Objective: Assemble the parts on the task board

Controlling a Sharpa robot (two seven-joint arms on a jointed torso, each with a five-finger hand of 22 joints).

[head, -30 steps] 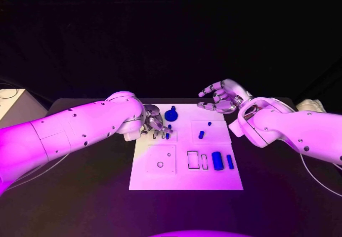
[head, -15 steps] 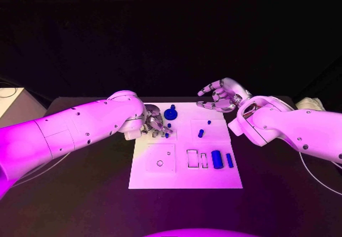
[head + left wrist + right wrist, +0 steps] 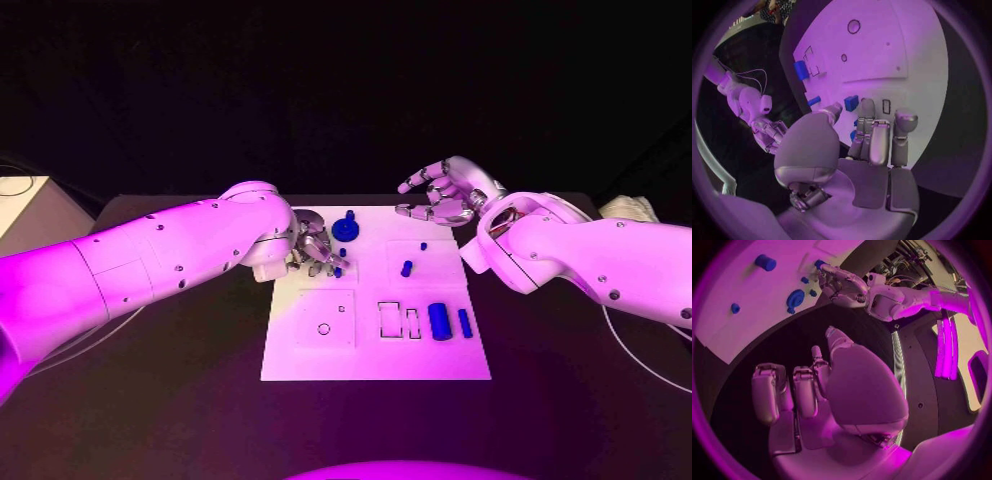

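The white task board (image 3: 375, 360) lies mid-table. My left hand (image 3: 313, 250) is low over its far left part, fingers close together, tips at a small blue peg (image 3: 336, 271) (image 3: 851, 102); whether it pinches the peg I cannot tell. A round blue part (image 3: 346, 231) (image 3: 795, 299) stands just beyond. My right hand (image 3: 447, 196) hovers above the board's far right corner, fingers apart and half curled, holding nothing. Near the right side lie a thick blue cylinder (image 3: 440, 323), a thin blue bar (image 3: 464, 323) and a small blue piece (image 3: 408, 268).
Rectangular slots (image 3: 389, 320) and a round hole (image 3: 323, 329) mark the board's near half. A white box (image 3: 22, 210) stands off the table's left side and a pale object (image 3: 629, 210) at its far right corner. Black table surrounds the board.
My left hand has barely moved, fingers staying by the small peg. The right hand has barely moved.
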